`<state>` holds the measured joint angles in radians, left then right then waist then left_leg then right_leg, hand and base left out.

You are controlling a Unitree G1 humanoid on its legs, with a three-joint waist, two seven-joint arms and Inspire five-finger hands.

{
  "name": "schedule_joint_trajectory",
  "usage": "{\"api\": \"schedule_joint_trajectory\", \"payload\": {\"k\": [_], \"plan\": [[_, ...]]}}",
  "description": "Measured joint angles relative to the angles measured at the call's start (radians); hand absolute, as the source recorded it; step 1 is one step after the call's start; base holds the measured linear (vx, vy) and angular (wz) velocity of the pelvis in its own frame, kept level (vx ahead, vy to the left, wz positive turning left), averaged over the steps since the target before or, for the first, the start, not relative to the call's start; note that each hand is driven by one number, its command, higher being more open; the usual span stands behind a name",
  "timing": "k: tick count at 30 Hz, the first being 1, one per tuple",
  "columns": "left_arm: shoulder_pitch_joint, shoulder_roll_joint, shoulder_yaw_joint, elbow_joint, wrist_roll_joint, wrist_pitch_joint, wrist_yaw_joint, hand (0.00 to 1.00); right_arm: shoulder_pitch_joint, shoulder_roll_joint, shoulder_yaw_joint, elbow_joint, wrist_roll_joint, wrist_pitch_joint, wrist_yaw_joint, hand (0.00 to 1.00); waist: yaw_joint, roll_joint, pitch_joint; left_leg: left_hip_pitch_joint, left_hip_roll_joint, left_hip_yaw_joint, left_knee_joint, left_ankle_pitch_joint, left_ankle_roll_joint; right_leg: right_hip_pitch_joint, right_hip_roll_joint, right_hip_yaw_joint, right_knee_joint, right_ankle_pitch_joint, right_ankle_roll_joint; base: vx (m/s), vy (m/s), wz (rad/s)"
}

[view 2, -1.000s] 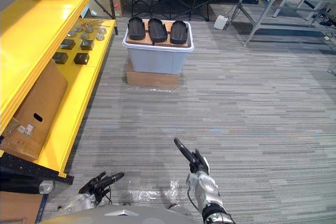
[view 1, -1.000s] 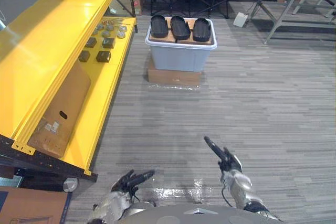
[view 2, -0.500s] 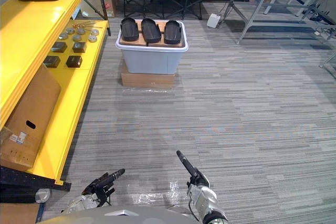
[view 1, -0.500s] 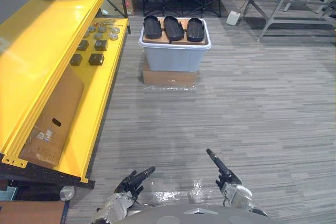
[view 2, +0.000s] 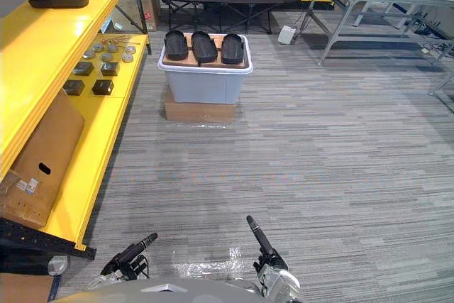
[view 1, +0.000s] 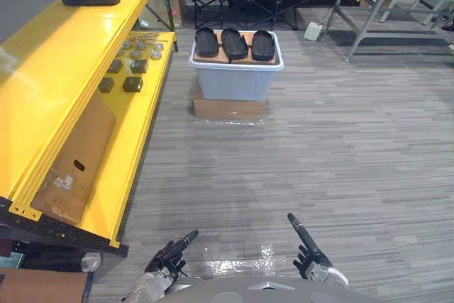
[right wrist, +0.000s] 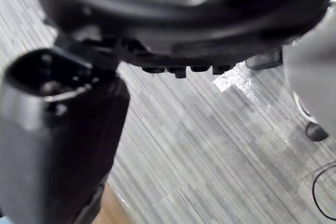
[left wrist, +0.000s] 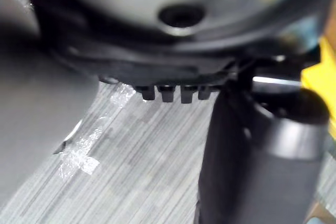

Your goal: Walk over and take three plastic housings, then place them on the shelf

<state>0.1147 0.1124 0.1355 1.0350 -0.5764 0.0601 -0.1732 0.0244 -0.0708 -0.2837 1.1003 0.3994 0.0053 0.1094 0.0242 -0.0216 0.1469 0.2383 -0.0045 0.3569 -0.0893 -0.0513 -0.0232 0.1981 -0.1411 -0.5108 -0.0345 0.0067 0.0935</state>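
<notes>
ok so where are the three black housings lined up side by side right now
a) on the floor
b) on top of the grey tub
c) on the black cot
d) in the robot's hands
B: the three black housings lie in a row across the top of the grey tub, while the left hand and right hand are down low with straight fingers, holding nothing.

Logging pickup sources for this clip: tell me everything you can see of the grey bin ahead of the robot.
The grey bin is a rectangular plastic tote with a paler rim. It stands upright on a flat cardboard box, a little apart from the yellow shelf, on that shelf's right. A brown board lies across its top and bears three black plastic housings side by side. Its inside is hidden.
</notes>
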Motion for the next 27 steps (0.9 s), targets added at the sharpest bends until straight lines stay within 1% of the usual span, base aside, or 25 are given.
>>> {"api": "schedule_joint_trajectory", "payload": {"k": [2,4,5,6,7,8,9,10,11,12,13,14,15,16,17,18,19,20,21,22,23,24,25,26,27], "plan": [[0.005,-0.008,-0.001,0.000,0.000,-0.017,0.001,1.00,0.001,-0.001,-0.012,0.000,0.000,0.006,-0.026,1.00,0.001,0.003,0.000,-0.008,-0.002,0.001,0.000,-0.003,0.016,-0.018,-0.009,-0.006,0.027,-0.014,0.002,-0.05,0.018,0.08],[0.010,-0.010,-0.003,0.000,0.000,-0.026,0.002,1.00,0.008,-0.002,-0.034,0.001,0.010,0.006,-0.037,1.00,0.000,-0.003,0.003,-0.009,-0.009,0.003,0.000,-0.017,0.031,-0.054,-0.040,-0.008,0.116,-0.060,0.018,0.00,0.064,0.10],[0.011,-0.009,-0.010,-0.001,0.000,-0.031,0.003,1.00,0.013,-0.006,-0.047,0.000,0.029,0.006,-0.040,1.00,-0.002,-0.005,0.003,-0.009,-0.017,0.001,0.000,-0.027,0.042,-0.094,-0.076,-0.008,0.227,-0.086,0.013,0.03,0.096,0.06],[0.011,-0.010,-0.018,-0.001,0.001,-0.034,0.003,1.00,0.013,-0.009,-0.053,0.000,0.045,0.006,-0.040,1.00,0.000,-0.002,0.004,-0.011,-0.021,0.002,0.000,-0.031,0.050,-0.127,-0.100,-0.014,0.301,-0.095,0.008,0.08,0.142,-0.04],[0.013,-0.011,-0.033,-0.003,0.003,-0.037,0.006,1.00,0.007,-0.015,-0.061,-0.007,0.058,-0.008,-0.039,1.00,0.003,0.010,0.014,-0.002,-0.021,0.006,0.003,-0.017,0.072,-0.193,-0.144,-0.011,0.461,-0.093,0.013,0.08,0.119,-0.07],[0.011,-0.004,-0.048,-0.005,0.007,-0.035,0.014,1.00,0.000,-0.019,-0.069,-0.014,0.077,-0.027,-0.031,1.00,-0.004,0.010,0.038,0.021,-0.016,0.005,0.006,-0.016,0.083,-0.247,-0.179,-0.014,0.564,-0.116,0.011,0.10,0.145,-0.02],[0.011,0.003,-0.048,-0.003,0.009,-0.033,0.019,1.00,0.003,-0.017,-0.069,-0.013,0.081,-0.031,-0.026,1.00,-0.005,0.007,0.042,0.027,-0.009,0.006,0.007,-0.019,0.084,-0.257,-0.179,-0.019,0.564,-0.128,0.002,0.11,0.092,0.06],[0.011,0.019,-0.046,-0.004,0.019,-0.033,0.027,1.00,0.004,-0.009,-0.066,-0.010,0.080,-0.037,-0.013,1.00,0.001,0.000,0.054,0.027,0.011,0.007,0.033,-0.037,0.076,-0.276,-0.174,-0.033,0.533,-0.127,0.002,0.12,0.069,0.02],[0.014,0.033,-0.042,-0.003,0.033,-0.030,0.034,1.00,0.009,0.001,-0.065,-0.007,0.076,-0.042,0.001,1.00,0.006,-0.013,0.060,0.020,0.034,0.006,0.075,-0.064,0.068,-0.288,-0.162,-0.032,0.472,-0.116,0.012,0.15,0.029,0.03],[0.015,0.039,-0.042,-0.001,0.037,-0.023,0.037,1.00,0.016,0.003,-0.065,-0.006,0.076,-0.042,0.009,1.00,0.007,-0.016,0.062,0.016,0.045,0.005,0.099,-0.078,0.063,-0.293,-0.155,-0.029,0.434,-0.108,0.024,0.44,-0.057,0.00],[0.022,0.044,-0.017,0.001,0.051,0.017,0.041,1.00,0.077,0.019,-0.059,0.000,0.035,-0.031,0.060,1.00,0.029,-0.025,0.064,0.017,0.090,0.001,0.257,-0.208,0.003,-0.304,-0.152,-0.027,0.296,-0.048,0.022,0.51,-0.122,0.00],[0.023,0.044,-0.009,-0.003,0.072,0.019,0.042,1.00,0.087,0.023,-0.060,0.001,0.036,-0.030,0.068,1.00,0.029,-0.029,0.064,0.016,0.090,0.001,0.284,-0.238,-0.017,-0.302,-0.151,-0.018,0.292,-0.043,0.013,0.50,-0.163,-0.02],[0.023,0.048,-0.007,-0.006,0.077,0.023,0.044,1.00,0.091,0.024,-0.056,0.005,0.036,-0.028,0.070,1.00,0.028,-0.036,0.063,0.014,0.088,0.001,0.303,-0.257,-0.033,-0.290,-0.145,-0.016,0.282,-0.026,-0.010,0.34,-0.242,0.02],[0.022,0.053,-0.006,-0.005,0.077,0.028,0.047,1.00,0.088,0.022,-0.052,0.015,0.037,-0.022,0.076,1.00,0.025,-0.047,0.060,0.013,0.093,-0.003,0.333,-0.275,-0.048,-0.284,-0.144,-0.010,0.271,0.090,-0.065,0.36,-0.268,0.04],[0.019,0.035,-0.011,0.001,0.077,0.030,0.057,1.00,0.085,-0.010,-0.055,0.027,0.035,-0.014,0.085,1.00,0.021,-0.002,0.056,0.014,0.137,-0.008,0.353,-0.304,-0.071,-0.297,-0.116,-0.012,0.328,0.055,-0.094,0.36,-0.261,-0.01],[0.023,0.021,-0.017,0.001,0.077,0.029,0.060,1.00,0.087,-0.022,-0.053,0.027,0.029,-0.012,0.085,1.00,0.022,0.015,0.045,0.014,0.153,-0.006,0.352,-0.326,-0.081,-0.317,-0.101,-0.006,0.366,0.018,-0.104,0.33,-0.222,-0.07],[0.033,0.001,0.003,0.028,0.072,0.029,0.068,1.00,0.094,-0.038,-0.057,0.028,-0.001,-0.004,0.082,1.00,0.027,0.047,0.022,0.019,0.201,0.005,0.374,-0.339,-0.099,-0.328,-0.072,-0.012,0.424,-0.057,-0.121,0.40,-0.221,0.02],[0.036,-0.015,0.046,0.036,0.070,0.021,0.084,1.00,0.088,-0.053,-0.053,0.035,-0.040,0.006,0.082,1.00,0.022,0.058,0.029,-0.017,0.255,-0.001,0.516,-0.356,-0.090,-0.313,-0.044,-0.021,0.439,-0.103,-0.120,0.47,-0.331,0.13],[0.039,-0.025,0.122,0.011,0.050,-0.023,0.093,1.00,0.082,-0.064,-0.040,0.048,-0.059,0.018,0.072,1.00,0.028,0.082,0.022,-0.143,0.365,-0.011,0.811,-0.303,0.021,-0.270,0.007,-0.043,0.416,-0.131,-0.132,0.32,-0.227,0.18],[0.038,-0.023,0.130,0.000,0.027,-0.034,0.094,1.00,0.081,-0.074,-0.026,0.055,-0.077,0.018,0.067,1.00,0.033,0.089,0.025,-0.202,0.388,-0.062,0.926,-0.223,0.043,-0.231,0.035,-0.049,0.371,-0.130,-0.132,0.28,-0.290,0.05],[0.031,-0.003,0.132,-0.014,0.020,-0.037,0.088,1.00,0.072,-0.072,0.003,0.066,-0.081,0.018,0.062,1.00,0.052,0.055,0.029,-0.286,0.388,-0.144,1.047,-0.195,0.000,-0.160,0.057,-0.049,0.295,-0.129,-0.131,0.40,-0.318,-0.06],[0.025,-0.002,0.131,-0.022,0.018,-0.040,0.079,1.00,0.052,-0.073,0.013,0.067,-0.080,0.015,0.058,1.00,0.056,0.055,0.036,-0.347,0.339,-0.161,1.057,-0.228,-0.044,-0.116,0.062,-0.032,0.245,-0.126,-0.130,0.48,-0.346,-0.18],[0.025,-0.015,0.117,-0.022,0.020,-0.038,0.074,1.00,0.032,-0.080,0.021,0.070,-0.080,0.009,0.056,1.00,0.057,0.043,0.036,-0.383,0.288,-0.162,0.998,-0.243,-0.063,-0.086,0.062,-0.026,0.212,-0.114,-0.122,0.41,-0.216,-0.28],[0.029,-0.022,0.108,-0.020,0.024,-0.035,0.073,1.00,0.016,-0.083,0.021,0.073,-0.080,0.007,0.055,1.00,0.061,0.047,0.037,-0.397,0.254,-0.158,0.909,-0.243,-0.063,-0.071,0.060,-0.018,0.192,-0.113,-0.121,0.31,-0.065,-0.55],[0.042,-0.055,0.107,-0.012,0.030,-0.029,0.057,1.00,-0.021,-0.084,0.022,0.077,-0.080,0.006,0.049,1.00,0.075,0.057,0.044,-0.409,0.190,-0.136,0.692,-0.225,-0.064,-0.050,0.059,0.006,0.166,-0.108,-0.116,0.38,-0.031,-0.82]]}}
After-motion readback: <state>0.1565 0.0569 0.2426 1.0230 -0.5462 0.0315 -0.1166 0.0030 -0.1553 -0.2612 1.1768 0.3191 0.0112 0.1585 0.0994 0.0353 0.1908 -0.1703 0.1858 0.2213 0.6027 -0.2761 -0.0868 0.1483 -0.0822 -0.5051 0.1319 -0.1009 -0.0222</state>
